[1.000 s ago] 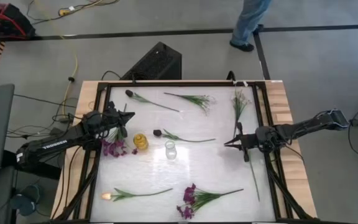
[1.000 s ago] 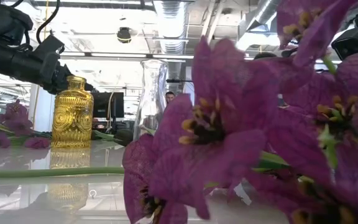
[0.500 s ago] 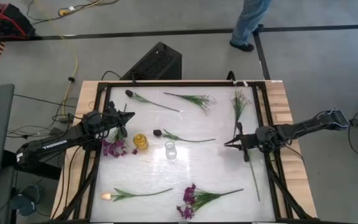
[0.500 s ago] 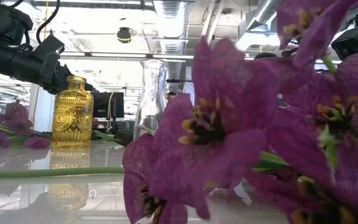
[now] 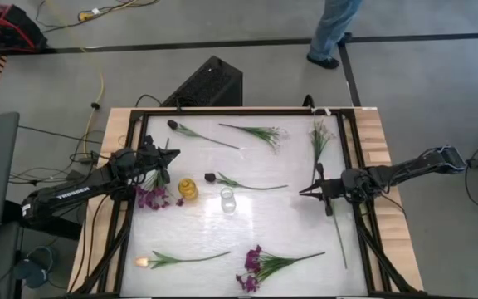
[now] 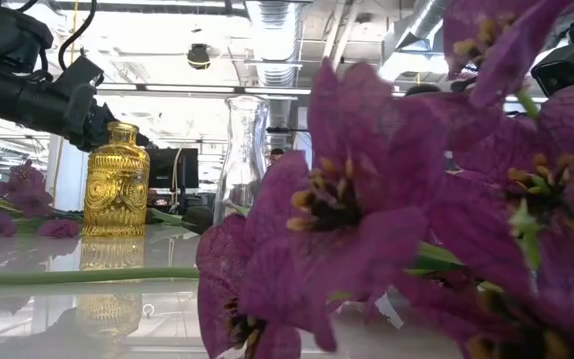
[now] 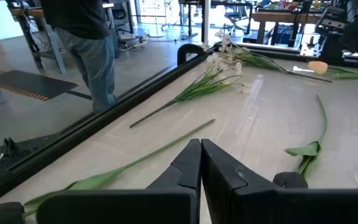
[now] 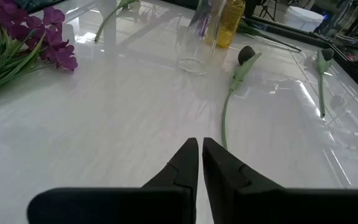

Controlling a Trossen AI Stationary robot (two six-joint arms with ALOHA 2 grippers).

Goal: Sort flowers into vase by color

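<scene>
Flowers are still spread flat across the white worktop [image 5: 264,224], none yet standing in a vase. A purple cluster [image 5: 251,270] lies at the near edge, a pale orange tulip [image 5: 143,262] at the near left, a dark purple bud [image 5: 210,177] just beside the clear glass vase [image 5: 227,200], a second dark bud [image 5: 173,124] at the far left, and white sprigs [image 5: 272,134] and [image 5: 320,133] along the far side. A further purple cluster [image 5: 152,198] lies at the left, near the amber glass vase [image 5: 187,189].

The left tool [image 5: 164,154] is held over the left side of the worktop, close to that purple cluster, its fingers shut and nothing gripped. The right tool [image 5: 304,191] is held low over the right-centre, pointed towards the clear vase; its fingers are seen nearly together in the right wrist view, with nothing between them.

Both vases are judged light and narrow-necked, so either could be tipped by a stem pushed in off-centre or by a passing arm. A thin stem lying flat on the glossy surface could slide away from closing fingers. The two vases stand near each other, so a blossom could easily be dropped into the wrong colour's vase.
</scene>
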